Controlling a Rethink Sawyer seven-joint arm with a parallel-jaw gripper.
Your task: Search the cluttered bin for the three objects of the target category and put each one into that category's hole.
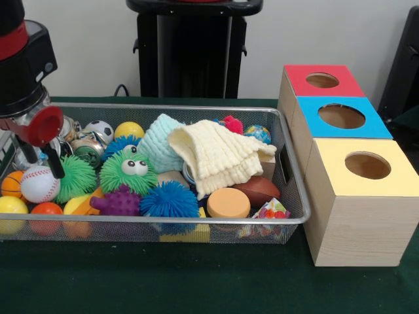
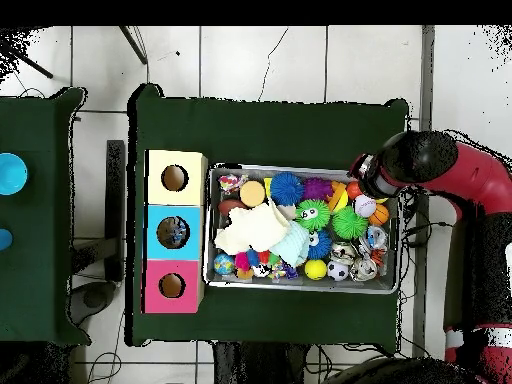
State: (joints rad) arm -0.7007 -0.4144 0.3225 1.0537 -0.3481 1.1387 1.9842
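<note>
Green table holds wire bin (image 1: pixel 288 170) of fuzzy balls (image 1: pixel 170 199).

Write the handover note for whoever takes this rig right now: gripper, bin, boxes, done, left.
Gripper: hanging over the bin's end farthest from the boxes, above the baseball; holds nothing that I can see; open or shut unclear.
Mesh bin: full of balls, spiky toys and a cream cloth.
Boxes beside the bin: red, blue, yellow, each with a hole on top.
Done: something visible in the blue box.
Left: apparently the rest of the target objects.

Green table (image 1: pixel 131 281) bears mesh bin (image 1: pixel 288 196), 3 boxes (image 1: pixel 360 216).
</note>
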